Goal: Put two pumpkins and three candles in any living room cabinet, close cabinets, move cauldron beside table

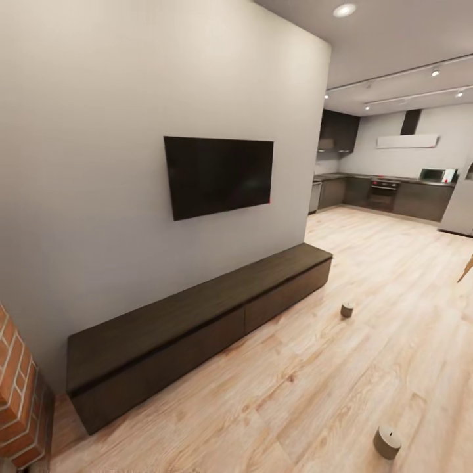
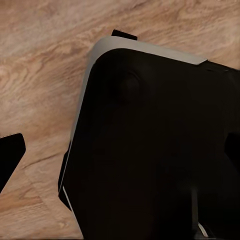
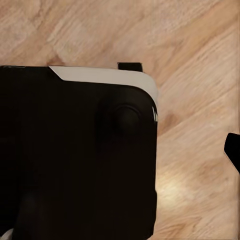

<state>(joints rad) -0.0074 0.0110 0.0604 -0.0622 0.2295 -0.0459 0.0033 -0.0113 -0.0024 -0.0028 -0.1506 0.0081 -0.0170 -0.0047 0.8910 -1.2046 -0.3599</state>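
Observation:
The cabinet (image 1: 197, 322), a long low dark-brown unit, runs along the grey wall with its flat drawer fronts flush and shut. Two candles stand on the wood floor: one (image 1: 347, 310) off the cabinet's far end, another (image 1: 387, 441) near the bottom right of the head view. The pumpkins, the cauldron and the table are out of view. In the left wrist view my left gripper (image 2: 120, 152) hangs over the floor, with a dark fingertip (image 2: 10, 156) at one edge and the other far across. In the right wrist view one fingertip (image 3: 233, 151) of my right gripper shows at the edge. Neither holds anything.
A black television (image 1: 219, 174) hangs on the wall above the cabinet. A brick column (image 1: 20, 401) stands at the near left. The kitchen (image 1: 387, 194) lies far back right. My own black base (image 2: 160, 150) (image 3: 75, 160) sits below both wrists. Wood floor stretches to the right.

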